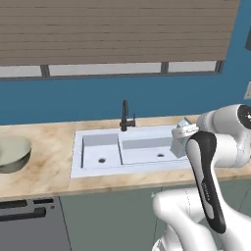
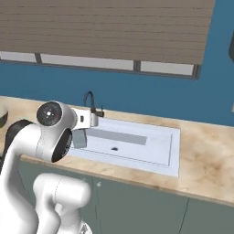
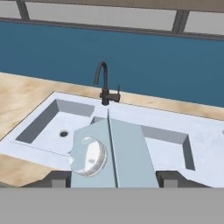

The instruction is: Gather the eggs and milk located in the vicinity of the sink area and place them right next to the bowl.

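Milk (image 3: 116, 155) is sitting clamped between the gripper's (image 3: 114, 178) fingers, hanging above the sink's (image 1: 98, 169) right basin, at about three o'clock from the faucet (image 1: 125, 116) in the left base view. Its delivery is looking half done: the bowl (image 1: 11, 153) is waiting well apart at nine o'clock on the counter (image 1: 49, 137). No egg is showing beside the bowl, but the view cuts off there, so that part may already be done.

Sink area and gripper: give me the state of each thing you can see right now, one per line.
milk carton: held off the counter, over the sink
gripper: shut on the milk carton, one finger on each side
sink: both basins dry, nothing in them
faucet: no water running
bowl: upright on the counter left of the sink
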